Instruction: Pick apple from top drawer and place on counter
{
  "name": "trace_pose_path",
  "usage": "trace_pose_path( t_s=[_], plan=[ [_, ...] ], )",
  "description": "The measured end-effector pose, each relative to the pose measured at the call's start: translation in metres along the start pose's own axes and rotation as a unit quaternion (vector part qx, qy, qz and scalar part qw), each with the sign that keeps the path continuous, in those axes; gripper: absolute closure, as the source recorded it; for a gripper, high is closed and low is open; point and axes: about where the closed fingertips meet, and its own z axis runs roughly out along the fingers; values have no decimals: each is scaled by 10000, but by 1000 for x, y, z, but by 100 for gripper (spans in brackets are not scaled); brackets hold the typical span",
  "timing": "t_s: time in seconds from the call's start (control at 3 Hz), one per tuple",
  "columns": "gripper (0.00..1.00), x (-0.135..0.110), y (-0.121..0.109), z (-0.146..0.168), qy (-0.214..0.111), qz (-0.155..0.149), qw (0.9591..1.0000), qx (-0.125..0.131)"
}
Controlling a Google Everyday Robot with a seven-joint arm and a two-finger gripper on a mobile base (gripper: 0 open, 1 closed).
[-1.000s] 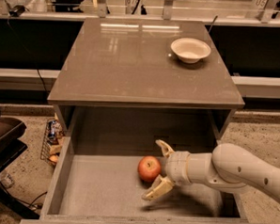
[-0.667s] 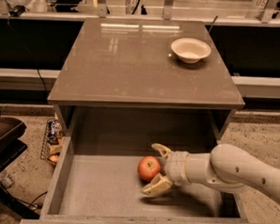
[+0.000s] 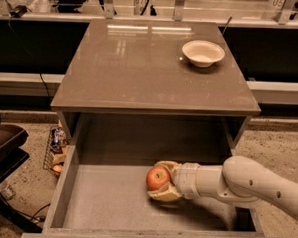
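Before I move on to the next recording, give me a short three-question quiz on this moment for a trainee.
1. True or false: the apple lies on the counter.
2. What stands on the counter? A) a white bowl B) a mug C) a bottle
3. Fill in: the gripper is inside the top drawer, reaching in from the right, with its fingers closed on the ____.

Key: 1 false, since it is in the top drawer; 2 A; 3 apple.
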Motion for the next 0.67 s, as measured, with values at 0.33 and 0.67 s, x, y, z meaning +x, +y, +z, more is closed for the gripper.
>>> trace_pose_path(
  t_s=[0.33, 0.67],
  plan=[
    [95, -1, 1, 1, -5, -4, 10000, -12],
    [100, -12, -3, 0, 193, -187, 9996, -9]
  ],
)
